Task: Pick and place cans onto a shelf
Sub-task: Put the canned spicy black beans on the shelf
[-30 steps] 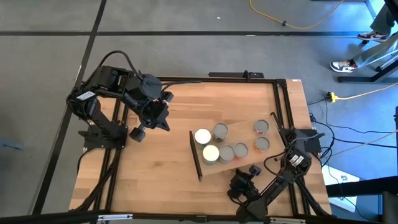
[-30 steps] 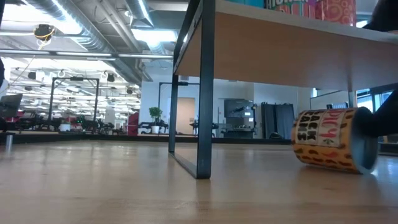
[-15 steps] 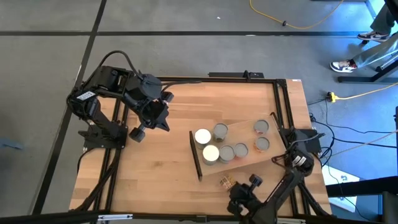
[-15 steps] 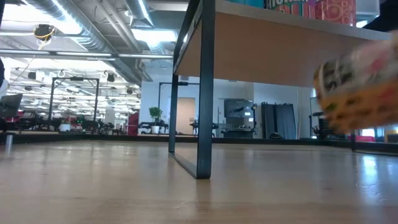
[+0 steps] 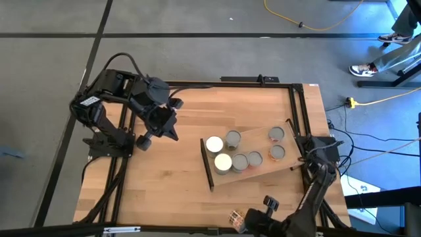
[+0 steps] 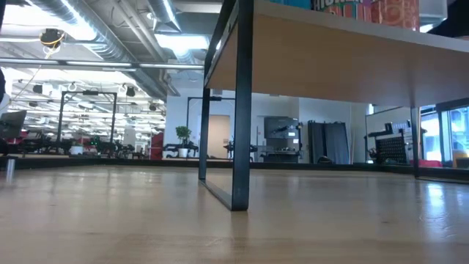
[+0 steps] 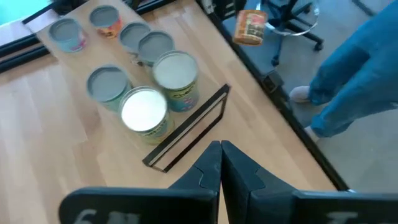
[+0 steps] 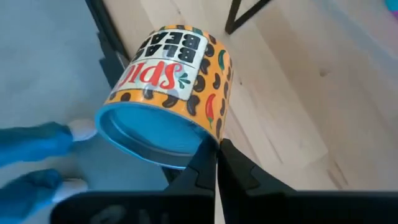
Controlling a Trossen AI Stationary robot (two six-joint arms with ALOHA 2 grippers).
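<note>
High view: we see the right gripper [image 5: 253,220] at the table's near edge with an orange can [image 5: 235,217] against it, seven cans [image 5: 231,155] upright on the shelf [image 5: 260,172], and the left gripper [image 5: 172,133] hovering apart. Left wrist view: its fingers [image 7: 211,163] are pressed together, empty. Right wrist view: fingers [image 8: 207,163] pinch together at the rim of the tilted can [image 8: 171,93], labelled "SPICY BLACK BEANS", its top facing us.

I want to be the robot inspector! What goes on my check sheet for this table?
Surface: wooden table, bare apart from the job's things.
Job's things: shelf holds seven cans standing upright; one orange-labelled can is tilted at the table's near edge.
Clutter: nothing seen.
Grippers: left end effector shut, waiting above the table's left side; right end effector shut, tips at the orange-labelled can's rim.
Cables: yellow cable on the floor; black cables right of the table.
Surroundings: a person's shoes on the grey floor.
</note>
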